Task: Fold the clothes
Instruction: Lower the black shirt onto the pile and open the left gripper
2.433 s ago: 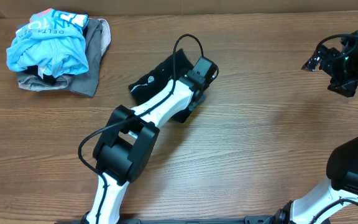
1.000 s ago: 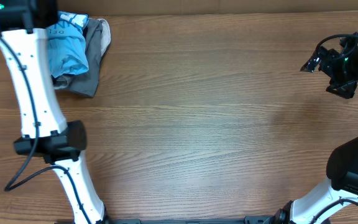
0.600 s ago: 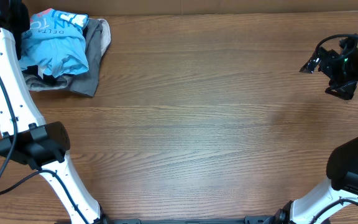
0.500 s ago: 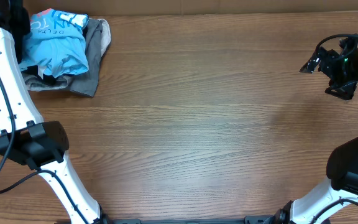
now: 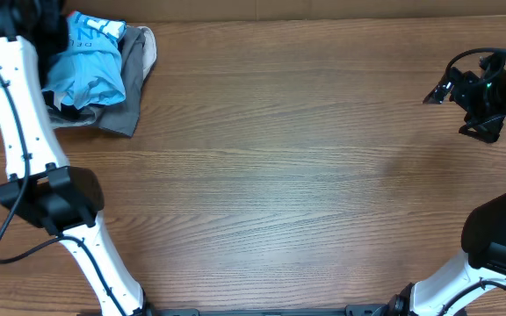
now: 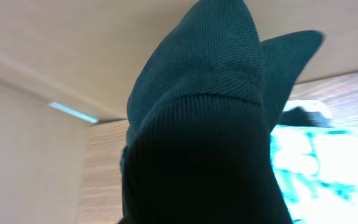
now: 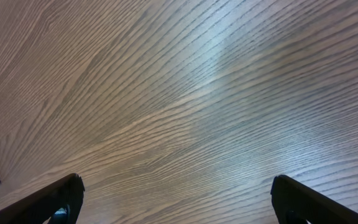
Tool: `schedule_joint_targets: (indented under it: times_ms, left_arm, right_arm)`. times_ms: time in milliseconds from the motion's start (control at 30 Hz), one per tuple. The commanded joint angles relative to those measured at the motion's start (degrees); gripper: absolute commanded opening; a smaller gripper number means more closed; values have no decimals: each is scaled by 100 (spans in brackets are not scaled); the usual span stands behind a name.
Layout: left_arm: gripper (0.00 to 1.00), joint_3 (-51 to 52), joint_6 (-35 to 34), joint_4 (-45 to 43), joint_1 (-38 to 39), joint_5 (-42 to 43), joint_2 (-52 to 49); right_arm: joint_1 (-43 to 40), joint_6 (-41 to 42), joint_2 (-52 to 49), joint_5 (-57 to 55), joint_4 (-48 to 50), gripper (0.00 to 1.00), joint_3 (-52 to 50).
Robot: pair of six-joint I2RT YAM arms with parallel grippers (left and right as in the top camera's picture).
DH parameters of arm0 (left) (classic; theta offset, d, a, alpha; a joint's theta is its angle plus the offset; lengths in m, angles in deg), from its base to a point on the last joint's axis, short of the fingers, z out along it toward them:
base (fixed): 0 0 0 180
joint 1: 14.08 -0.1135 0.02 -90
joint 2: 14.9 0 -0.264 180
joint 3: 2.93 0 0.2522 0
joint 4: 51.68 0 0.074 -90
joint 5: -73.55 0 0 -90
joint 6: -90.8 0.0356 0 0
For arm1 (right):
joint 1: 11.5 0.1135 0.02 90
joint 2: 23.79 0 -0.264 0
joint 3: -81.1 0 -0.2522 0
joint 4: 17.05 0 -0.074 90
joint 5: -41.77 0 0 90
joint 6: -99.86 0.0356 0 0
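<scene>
A pile of clothes lies at the table's back left: a light blue printed garment (image 5: 86, 66) on top of a grey one (image 5: 134, 61). My left gripper (image 5: 51, 31) is above the pile's left edge, shut on a black knit garment (image 6: 197, 137). That garment fills the left wrist view and hides the fingers. The blue garment (image 6: 309, 168) shows behind it. My right gripper (image 5: 459, 96) hovers at the far right, open and empty, its fingertips wide apart over bare wood (image 7: 176, 199).
The wooden table (image 5: 288, 175) spreads between the two arms. A pale wall runs along the table's back edge (image 5: 323, 9). The left arm's base link (image 5: 51, 197) stands at the left front.
The left gripper took the black garment from the table's middle to the back left pile, and in the last half second shifted slightly right over the pile. The right arm has not moved.
</scene>
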Motion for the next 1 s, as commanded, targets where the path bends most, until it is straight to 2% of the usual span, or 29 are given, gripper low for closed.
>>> schedule_joint_targets:
  times_ms: [0,33,233,433,633,767,967]
  left_arm:
    - [70,7,-369,28,304,212,-264]
    - [100,7,-428,55,372,212,-337]
    - [100,-13,-813,66,590,208,-407]
    - [100,-319,-1349,232,612,212,-59]
    - [100,-538,-1731,538,614,212,787]
    - [100,-535,-2116,608,614,210,1416]
    - [100,-535,-2111,605,612,208,1602]
  right_arm:
    - [31,0,138,50,-2,100,70]
    - [31,0,138,50,-2,100,70]
    - [31,0,138,50,2,100,70]
    - [31,-188,149,2,66,100,192]
    - [42,-328,315,-35,-382,100,1163]
    - [208,-579,625,-68,-994,100,2149]
    - [503,-577,1646,-61,-990,100,2203]
